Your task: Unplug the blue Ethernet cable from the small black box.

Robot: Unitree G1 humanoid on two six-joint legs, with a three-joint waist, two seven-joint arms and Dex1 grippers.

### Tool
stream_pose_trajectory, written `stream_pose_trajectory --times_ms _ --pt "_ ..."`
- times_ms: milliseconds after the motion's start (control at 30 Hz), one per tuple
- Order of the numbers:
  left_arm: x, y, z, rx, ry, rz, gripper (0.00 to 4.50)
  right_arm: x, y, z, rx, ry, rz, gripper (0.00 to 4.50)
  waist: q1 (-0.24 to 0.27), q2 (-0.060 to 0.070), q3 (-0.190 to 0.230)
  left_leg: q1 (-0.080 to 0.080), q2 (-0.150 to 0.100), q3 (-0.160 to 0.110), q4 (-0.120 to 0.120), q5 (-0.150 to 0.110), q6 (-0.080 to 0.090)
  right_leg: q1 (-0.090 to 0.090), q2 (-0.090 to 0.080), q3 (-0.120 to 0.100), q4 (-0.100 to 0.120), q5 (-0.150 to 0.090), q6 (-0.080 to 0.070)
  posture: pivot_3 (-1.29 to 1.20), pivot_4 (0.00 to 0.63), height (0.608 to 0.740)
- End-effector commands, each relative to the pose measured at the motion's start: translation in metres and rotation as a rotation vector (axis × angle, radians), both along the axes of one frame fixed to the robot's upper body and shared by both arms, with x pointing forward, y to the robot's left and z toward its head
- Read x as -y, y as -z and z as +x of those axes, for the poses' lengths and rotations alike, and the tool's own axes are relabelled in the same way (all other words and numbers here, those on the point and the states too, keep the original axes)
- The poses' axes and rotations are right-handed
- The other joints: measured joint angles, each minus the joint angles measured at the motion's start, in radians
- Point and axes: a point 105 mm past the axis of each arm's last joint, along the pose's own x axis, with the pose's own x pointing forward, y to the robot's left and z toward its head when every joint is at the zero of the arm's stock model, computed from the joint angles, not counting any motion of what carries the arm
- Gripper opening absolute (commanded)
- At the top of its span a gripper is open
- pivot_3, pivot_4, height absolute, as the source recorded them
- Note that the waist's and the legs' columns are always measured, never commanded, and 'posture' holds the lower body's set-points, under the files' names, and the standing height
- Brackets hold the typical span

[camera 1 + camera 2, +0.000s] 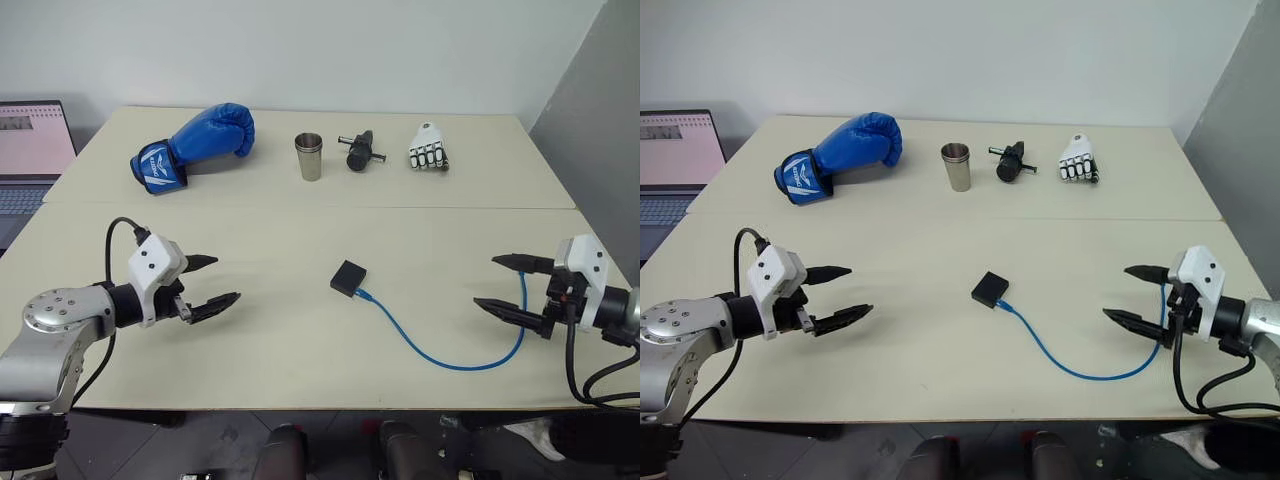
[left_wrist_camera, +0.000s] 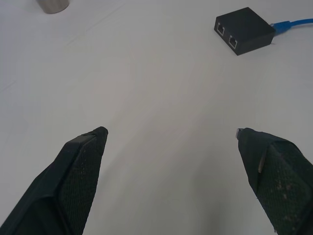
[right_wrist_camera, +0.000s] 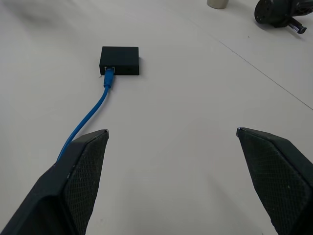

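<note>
Blue Ethernet cable [image 1: 440,352] still plugged into small black box [image 1: 348,278], which sits mid-table; nothing done yet. Left gripper [image 1: 210,283] well left of the box, right gripper [image 1: 507,285] well right of it, both spread wide, empty. Cable's far end hidden behind right gripper; plug latch too small to read.

blue Ethernet cable [image 3: 93,113] plugged into small black box [image 3: 120,60], tabletop [image 3: 186,147]

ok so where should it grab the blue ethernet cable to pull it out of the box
Probably at the plug end of the blue Ethernet cable, right where it enters the small black box. The cord leaves the box toward the right gripper, so that open gripper could come in from that side and pull along the cord.
</note>
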Motion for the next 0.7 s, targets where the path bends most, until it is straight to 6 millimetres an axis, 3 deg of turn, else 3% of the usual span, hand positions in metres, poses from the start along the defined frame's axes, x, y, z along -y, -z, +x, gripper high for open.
stream_pose_trajectory --times_ms 33,533,700 --pt "0.003 -0.015 -0.003 0.051 0.013 -0.014 4.5 -0.003 -0.012 0.001 0.043 -0.02 0.001 4.44 0.0 0.0 0.0 0.0 0.0 0.0 0.0 0.0 0.0 0.0 0.0 0.0 0.0 0.0 0.0 0.0 0.15 0.74" --pt "0.007 -0.01 -0.006 0.048 0.015 0.012 4.5 -0.013 -0.009 0.003 0.044 -0.047 -0.005 4.44 0.0 0.0 0.0 0.0 0.0 0.0 0.0 0.0 0.0 0.0 0.0 0.0 0.0 0.0 0.0 0.0 0.15 0.74" --pt "0.017 -0.009 -0.014 0.018 0.072 -0.004 4.5 -0.026 -0.006 0.005 0.05 -0.065 0.003 4.44 -0.001 0.0 0.0 0.0 0.0 0.0 0.0 0.0 0.0 0.0 0.0 0.0 0.0 0.0 0.0 0.0 0.15 0.74"
